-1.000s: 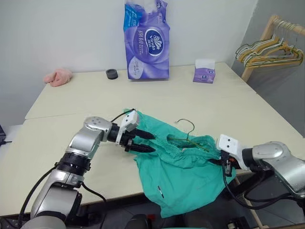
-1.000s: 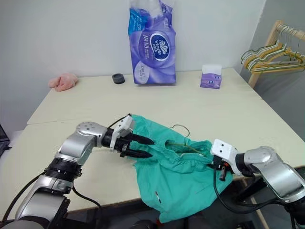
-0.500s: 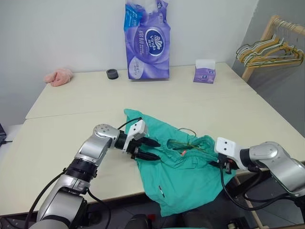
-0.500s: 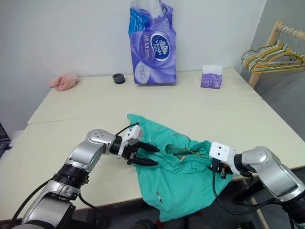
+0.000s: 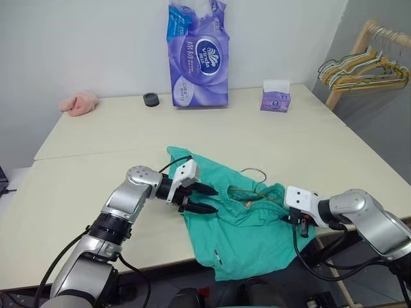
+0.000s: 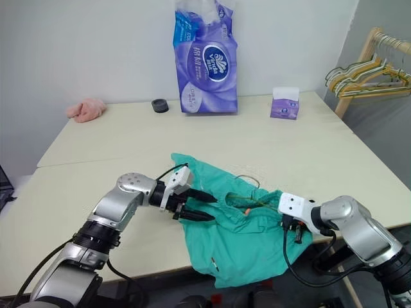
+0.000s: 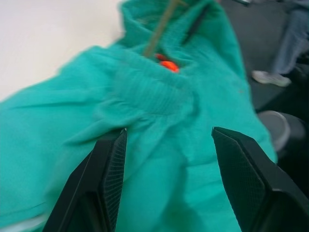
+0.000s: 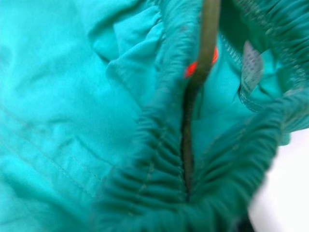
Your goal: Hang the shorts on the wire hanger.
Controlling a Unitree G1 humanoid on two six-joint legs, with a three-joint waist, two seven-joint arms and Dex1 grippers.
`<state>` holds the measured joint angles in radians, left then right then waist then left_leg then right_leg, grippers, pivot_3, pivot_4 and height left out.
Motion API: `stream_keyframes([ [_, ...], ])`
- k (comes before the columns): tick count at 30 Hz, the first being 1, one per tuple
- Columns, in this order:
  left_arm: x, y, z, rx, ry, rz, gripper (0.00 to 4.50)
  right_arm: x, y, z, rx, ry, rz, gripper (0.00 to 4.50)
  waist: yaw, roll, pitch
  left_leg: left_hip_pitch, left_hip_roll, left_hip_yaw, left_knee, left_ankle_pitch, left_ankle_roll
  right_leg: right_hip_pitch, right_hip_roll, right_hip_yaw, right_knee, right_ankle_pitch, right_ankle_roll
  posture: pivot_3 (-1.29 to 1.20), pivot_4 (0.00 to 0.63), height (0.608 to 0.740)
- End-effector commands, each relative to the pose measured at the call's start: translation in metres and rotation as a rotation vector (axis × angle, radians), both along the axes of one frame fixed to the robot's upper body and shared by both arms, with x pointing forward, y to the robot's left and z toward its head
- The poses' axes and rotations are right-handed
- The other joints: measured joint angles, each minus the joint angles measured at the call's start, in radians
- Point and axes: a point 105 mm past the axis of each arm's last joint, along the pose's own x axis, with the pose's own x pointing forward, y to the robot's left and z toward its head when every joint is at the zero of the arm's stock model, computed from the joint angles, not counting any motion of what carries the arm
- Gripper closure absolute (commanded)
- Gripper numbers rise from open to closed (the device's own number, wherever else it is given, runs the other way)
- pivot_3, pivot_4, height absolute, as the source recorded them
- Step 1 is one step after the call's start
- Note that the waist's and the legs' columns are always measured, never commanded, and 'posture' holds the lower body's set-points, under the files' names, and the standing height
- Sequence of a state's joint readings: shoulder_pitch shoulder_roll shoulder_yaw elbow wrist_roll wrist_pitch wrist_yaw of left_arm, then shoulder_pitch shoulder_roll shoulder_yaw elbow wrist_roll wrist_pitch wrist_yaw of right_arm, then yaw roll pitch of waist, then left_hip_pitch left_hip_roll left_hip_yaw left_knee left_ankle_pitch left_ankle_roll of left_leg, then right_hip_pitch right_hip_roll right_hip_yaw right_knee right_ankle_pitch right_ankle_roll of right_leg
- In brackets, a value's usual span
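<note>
Cream-coloured bench (image 5: pixel 96 138) against a pale wall, seen from its front edge. Nearest, the shorts (image 5: pixel 241 228) lie crumpled at that edge, their lower part spilling over it. The right gripper (image 5: pixel 297 218) sits at the right end of the gathered waistband, its jaws shut on the shorts there; the right wrist view shows bunched elastic with the wire running through it. The wire hanger (image 5: pixel 254 188) lies partly inside the waist opening, long axis across the bench, its hook curving out toward the far side. The left gripper (image 5: pixel 209 199) hovers at the left end of the waistband, jaws wide and empty, pointing rightward along the hanger's axis; it appears the nearer arm for spreading that end. Farther off stand a tissue pack (image 5: pixel 198 54) and a tissue box (image 5: pixel 275 96).
</note>
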<state>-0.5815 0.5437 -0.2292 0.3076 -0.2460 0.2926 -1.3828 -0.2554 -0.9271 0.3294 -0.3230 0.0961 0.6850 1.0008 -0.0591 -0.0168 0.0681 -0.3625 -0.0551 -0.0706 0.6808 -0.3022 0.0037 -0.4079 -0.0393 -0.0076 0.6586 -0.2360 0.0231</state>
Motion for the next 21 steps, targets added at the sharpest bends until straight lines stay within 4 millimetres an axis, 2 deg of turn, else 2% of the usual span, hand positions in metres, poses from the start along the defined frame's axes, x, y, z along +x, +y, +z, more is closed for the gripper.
stream_keyframes([
  [1,0.019,0.012,0.026,-0.038,-0.112,0.081,1.53,0.004,0.001,0.021,0.051,-0.05,-0.022,4.49,0.0,0.0,0.0,0.0,0.0,0.0,0.0,0.0,0.0,0.0,0.0,0.0,0.0,0.0,0.0,-0.18,0.03,0.74],
  [5,0.027,0.021,0.042,-0.081,-0.143,0.149,1.53,-0.003,-0.002,0.034,0.14,-0.03,-0.105,4.49,0.002,0.0,0.0,0.0,0.0,0.0,0.0,0.0,0.0,0.0,0.0,0.0,0.0,0.0,0.0,-0.18,0.031,0.74],
  [7,0.027,0.021,0.046,-0.091,-0.153,0.158,1.53,-0.007,-0.006,0.041,0.178,-0.021,-0.159,4.49,0.002,0.0,0.0,0.0,0.0,-0.001,0.0,0.0,0.0,0.0,0.0,0.0,0.0,0.0,0.0,-0.18,0.032,0.74],
  [9,0.023,0.012,0.052,-0.14,-0.146,0.158,1.53,-0.015,-0.015,0.046,0.226,0.018,-0.26,4.49,0.005,0.0,0.0,0.0,0.0,-0.001,0.0,0.0,0.0,0.0,0.0,0.0,0.0,0.0,0.0,-0.19,0.034,0.74],
  [13,0.012,-0.016,0.065,-0.23,-0.149,0.142,1.53,-0.037,-0.046,0.051,0.286,0.093,-0.539,4.49,0.013,0.0,0.0,0.0,0.0,-0.001,0.0,0.0,0.0,0.001,-0.001,0.0,-0.001,0.0,0.0,-0.21,0.041,0.74],
  [17,0.004,-0.033,0.072,-0.256,-0.184,0.131,1.53,-0.05,-0.057,0.057,0.329,0.111,-0.663,4.49,0.002,0.001,0.0,0.0,0.0,-0.001,0.0,0.0,0.0,0.001,-0.001,0.0,-0.001,0.0,0.0,-0.25,0.049,0.74],
  [21,-0.001,-0.083,0.088,-0.309,-0.236,0.089,1.53,-0.062,-0.095,0.071,0.428,0.013,-0.952,4.49,0.003,0.001,0.001,0.0,0.0,0.0,0.0,0.0,0.001,0.002,0.0,0.0,-0.001,0.0,0.001,-0.31,0.069,0.74],
])
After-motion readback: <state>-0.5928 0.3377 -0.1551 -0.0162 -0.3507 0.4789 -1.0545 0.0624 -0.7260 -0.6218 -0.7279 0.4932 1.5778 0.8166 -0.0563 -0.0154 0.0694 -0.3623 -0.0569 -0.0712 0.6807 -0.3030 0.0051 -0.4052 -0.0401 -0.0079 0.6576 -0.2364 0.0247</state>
